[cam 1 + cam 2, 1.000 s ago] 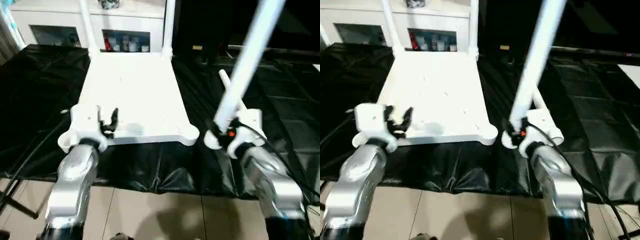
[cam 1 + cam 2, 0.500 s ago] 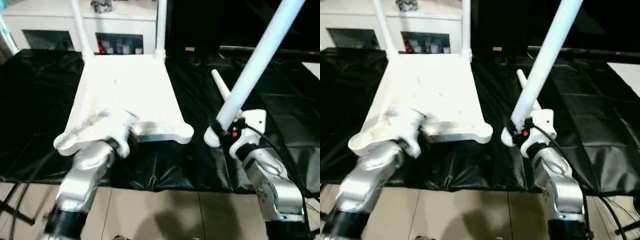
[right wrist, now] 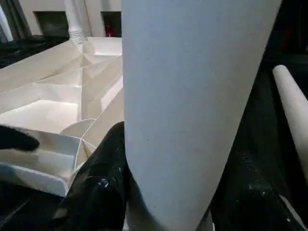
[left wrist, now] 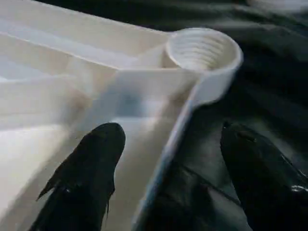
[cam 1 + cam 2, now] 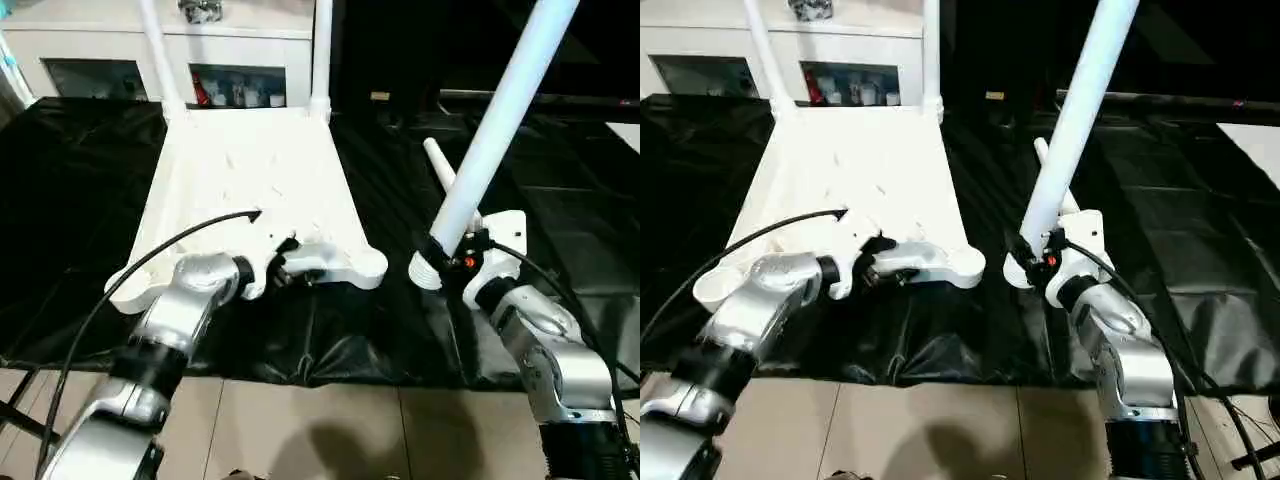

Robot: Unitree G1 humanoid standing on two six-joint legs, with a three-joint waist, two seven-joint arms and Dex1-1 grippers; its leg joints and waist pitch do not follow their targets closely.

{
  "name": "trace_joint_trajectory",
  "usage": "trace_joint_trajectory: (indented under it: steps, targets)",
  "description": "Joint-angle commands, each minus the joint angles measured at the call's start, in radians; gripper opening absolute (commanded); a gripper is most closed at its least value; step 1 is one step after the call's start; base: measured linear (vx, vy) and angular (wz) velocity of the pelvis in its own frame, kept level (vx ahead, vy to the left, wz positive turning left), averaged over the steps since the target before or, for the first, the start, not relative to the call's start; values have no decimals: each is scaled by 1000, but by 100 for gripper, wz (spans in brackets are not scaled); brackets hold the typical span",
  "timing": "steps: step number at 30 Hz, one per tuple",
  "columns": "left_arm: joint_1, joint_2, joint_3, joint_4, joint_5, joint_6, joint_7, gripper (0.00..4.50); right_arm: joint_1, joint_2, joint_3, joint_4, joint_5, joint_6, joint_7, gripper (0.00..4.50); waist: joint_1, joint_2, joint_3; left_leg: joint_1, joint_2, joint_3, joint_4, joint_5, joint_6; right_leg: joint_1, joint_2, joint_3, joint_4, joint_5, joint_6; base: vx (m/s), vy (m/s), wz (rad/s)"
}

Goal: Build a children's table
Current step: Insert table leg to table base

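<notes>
With my left gripper (image 4: 163, 178) spread astride the tabletop (image 5: 250, 180) rim, at nine o'clock from its socket (image 4: 204, 48), my right gripper (image 5: 452, 262) pinches a leg (image 5: 495, 120); tilted, it may miss.

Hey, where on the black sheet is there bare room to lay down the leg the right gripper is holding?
Bare black plastic sheet lies left of the upturned white plastic tabletop, and more lies far right, beyond the loose white leg. The strip between the tabletop's near-right socket and the right gripper with its long white tapered leg is crowded.
</notes>
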Motion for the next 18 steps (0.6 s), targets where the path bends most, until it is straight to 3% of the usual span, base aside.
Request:
trace_joint_trajectory:
  steps: [1, 5, 8, 10, 13, 18]
  targets:
    - [-41, -5, -1, 49, 10, -32, -29, 333, -20, -11, -5, 3, 20, -1, 10, 188, 3, -7, -82, 29, 28, -18, -64, -203, 21, 43, -67, 37, -74, -182, -193, 0, 0, 0]
    - [-108, -12, -6, 154, 23, -79, -78, 294, -25, -13, -14, -2, 40, 10, 25, 188, 4, -6, -78, 32, 31, -18, -64, -221, 29, 45, -71, 37, -75, -208, -211, 0, 0, 0]
    - [-157, -11, -15, 225, 37, -109, -109, 288, -27, -20, -13, -10, 51, 15, 44, 188, 3, 0, -75, 36, 29, -19, -66, -262, 15, 43, -71, 36, -87, -292, -187, 0, 0, 0]
    - [-178, -9, -19, 257, 39, -111, -128, 251, -29, -25, -14, -13, 56, 17, 48, 188, 3, 1, -74, 37, 31, -20, -68, -275, 6, 41, -71, 36, -88, -303, -188, 0, 0, 0]
    - [-199, -5, -32, 301, 56, -122, -152, 250, -29, -28, -16, -17, 59, 22, 53, 188, 2, -1, -75, 36, 30, -21, -67, -281, 4, 42, -71, 36, -87, -302, -192, 0, 0, 0]
    - [-224, -8, -31, 359, 70, -152, -160, 201, -26, -33, -13, -21, 66, 24, 58, 188, 2, 1, -78, 36, 32, -21, -66, -270, 10, 44, -71, 35, -85, -272, -207, 0, 0, 0]
